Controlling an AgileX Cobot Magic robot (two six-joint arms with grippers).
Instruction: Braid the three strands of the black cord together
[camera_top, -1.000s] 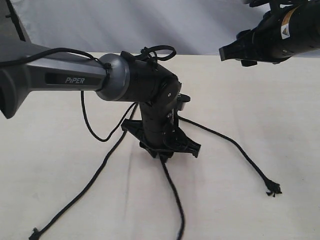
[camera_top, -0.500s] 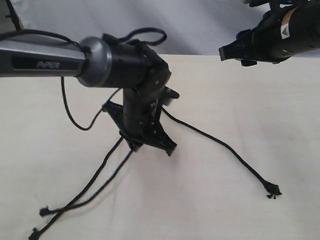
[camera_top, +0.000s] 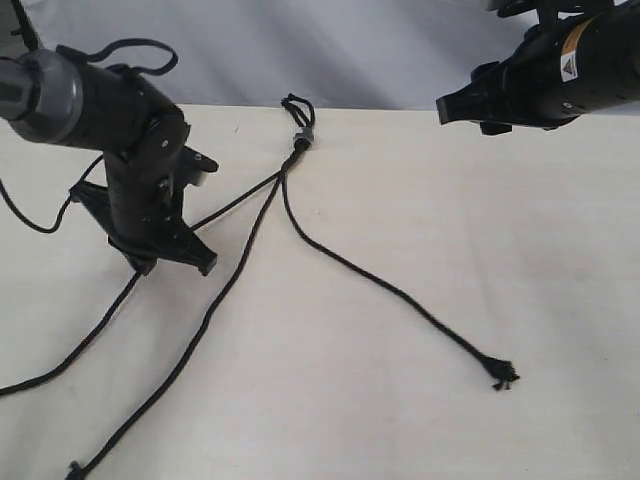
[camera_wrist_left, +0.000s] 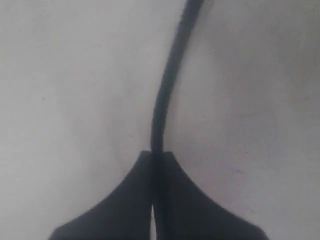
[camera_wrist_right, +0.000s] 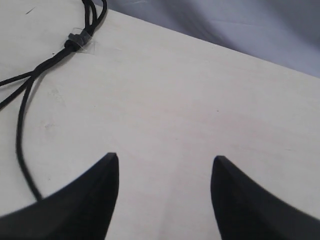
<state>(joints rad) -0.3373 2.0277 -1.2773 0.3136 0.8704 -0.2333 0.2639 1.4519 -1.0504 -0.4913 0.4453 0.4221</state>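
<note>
Pinches one strand (camera_wrist_left: 167, 85) tight in left fingers (camera_wrist_left: 140, 175), eight o'clock from grey clamp (camera_top: 305, 137). Holds right fingers (camera_wrist_right: 100, 195) apart, empty, over counter (camera_top: 560, 260).

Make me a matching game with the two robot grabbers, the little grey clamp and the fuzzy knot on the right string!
Things:
1. left gripper
2. right gripper
3. grey clamp
4. frayed knot

States:
A. lying loose on the table
B. shut on one strand
C. open, holding nothing
D. joins the three strands

Pairs: 1-B, 2-C, 3-D, 4-A
</note>
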